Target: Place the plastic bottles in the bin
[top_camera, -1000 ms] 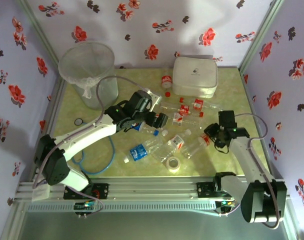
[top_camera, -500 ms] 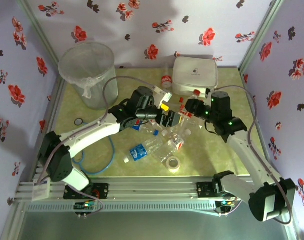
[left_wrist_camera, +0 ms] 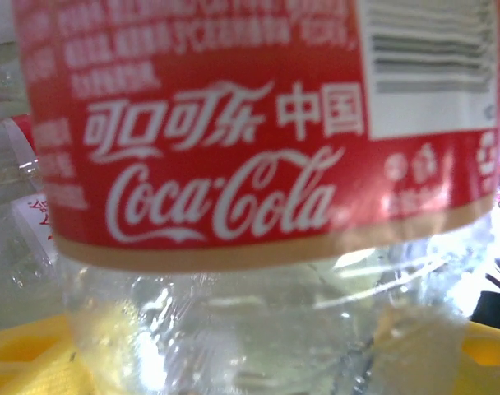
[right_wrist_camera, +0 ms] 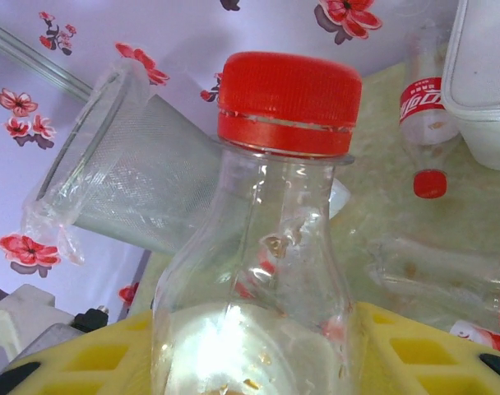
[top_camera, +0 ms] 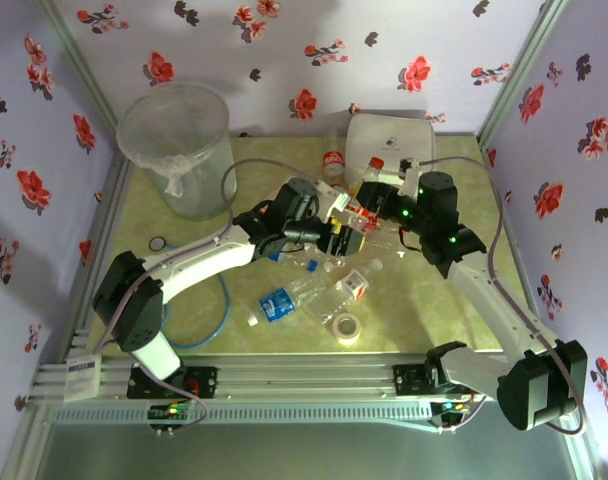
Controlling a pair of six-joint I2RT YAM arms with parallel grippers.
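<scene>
Lilac walls [top_camera: 284, 60] with red flowers around a yellow-green tabletop [top_camera: 284, 335]

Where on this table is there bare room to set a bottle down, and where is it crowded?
Bare green table lies between the bin and the white lidded box, and at the near right beside the tape roll. The middle is crowded with loose plastic bottles beneath both arms.

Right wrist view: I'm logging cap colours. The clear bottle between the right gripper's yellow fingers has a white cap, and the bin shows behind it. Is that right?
Not quite. In the right wrist view, the clear bottle between the right gripper and its yellow fingers has a red cap, not a white one. The bin does show behind it.
</scene>
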